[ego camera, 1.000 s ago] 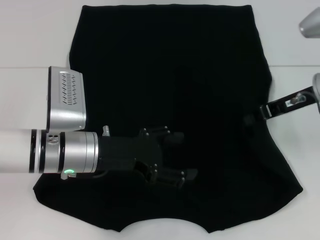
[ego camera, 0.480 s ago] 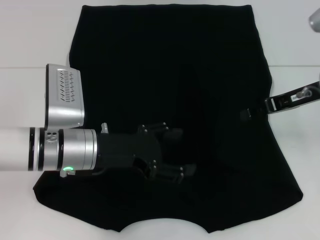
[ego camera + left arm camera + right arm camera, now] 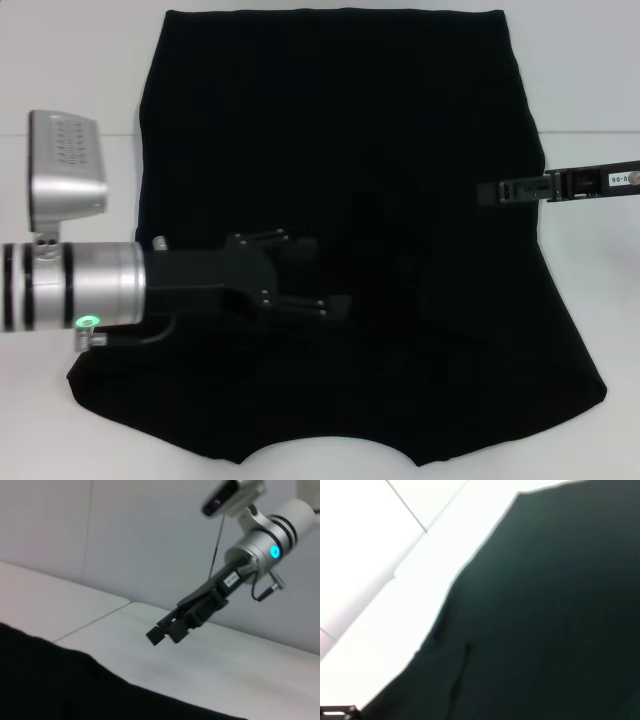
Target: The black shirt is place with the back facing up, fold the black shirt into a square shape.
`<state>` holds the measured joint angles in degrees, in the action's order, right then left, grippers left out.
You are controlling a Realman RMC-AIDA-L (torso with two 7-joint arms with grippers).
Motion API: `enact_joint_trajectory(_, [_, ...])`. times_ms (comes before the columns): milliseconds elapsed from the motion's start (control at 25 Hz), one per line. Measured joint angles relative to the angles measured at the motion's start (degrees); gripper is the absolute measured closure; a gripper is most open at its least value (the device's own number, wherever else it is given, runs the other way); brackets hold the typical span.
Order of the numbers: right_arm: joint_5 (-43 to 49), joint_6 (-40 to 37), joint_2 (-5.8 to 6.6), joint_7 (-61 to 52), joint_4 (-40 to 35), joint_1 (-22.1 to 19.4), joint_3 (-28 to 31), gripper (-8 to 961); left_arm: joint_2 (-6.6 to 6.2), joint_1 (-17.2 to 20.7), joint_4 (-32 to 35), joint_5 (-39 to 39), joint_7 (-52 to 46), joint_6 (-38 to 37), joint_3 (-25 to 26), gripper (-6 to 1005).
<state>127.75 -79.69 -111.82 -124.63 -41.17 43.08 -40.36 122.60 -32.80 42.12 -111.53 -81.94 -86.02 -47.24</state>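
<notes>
The black shirt (image 3: 340, 130) lies spread flat on the white table, plain side up, with no lettering showing. My left gripper (image 3: 322, 276) is over the shirt's lower middle with its fingers (image 3: 297, 244) spread open and nothing between them. My right gripper (image 3: 488, 191) reaches in from the right over the shirt's right edge. In the left wrist view the right gripper (image 3: 159, 634) hangs in the air above the table, its fingers opening and holding nothing. The shirt also shows in the left wrist view (image 3: 50, 680) and fills much of the right wrist view (image 3: 550, 610).
The white table (image 3: 70, 80) shows on both sides of the shirt, with a seam line across it (image 3: 590, 131). A pale wall (image 3: 125, 530) stands behind the table. The shirt's lower edge (image 3: 330, 455) lies near the front of the head view.
My left arm has drawn back to the left and turned at the wrist, fingers still open. My right gripper has moved up and inward and now lies level over the shirt's right edge.
</notes>
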Motion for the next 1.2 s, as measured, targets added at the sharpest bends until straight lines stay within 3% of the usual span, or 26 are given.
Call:
enact_joint_trajectory(240, [-10.09, -0.76, -2.78, 12.98, 0.60, -4.35, 0.01, 104, 0.25, 3.83, 7.09, -3.14, -6.71, -1.99, 2.57, 54])
enact_joint_trajectory(360, [-11.28, -0.69, -4.39, 18.67, 1.73, -5.01, -0.24, 7, 0.70, 6.32, 12.18, -8.42, -11.95, -2.50, 6.20, 54])
enact_joint_trajectory(440, [-11.26, -0.57, -4.98, 21.31, 3.01, -4.84, -0.32, 9, 0.74, 7.05, 13.98, -11.69, -14.25, -3.30, 8.52, 56])
enact_joint_trajectory(880, [-11.47, 0.64, -5.05, 22.83, 4.85, -3.41, -0.15, 13, 0.51, 10.15, 19.15, -23.01, -18.32, -4.92, 20.15, 61])
enact_joint_trajectory(1200, [-11.11, 0.50, -5.10, 22.73, 4.88, -2.25, -0.53, 13, 0.26, 9.84, 20.10, -31.14, -21.91, -3.39, 21.30, 62])
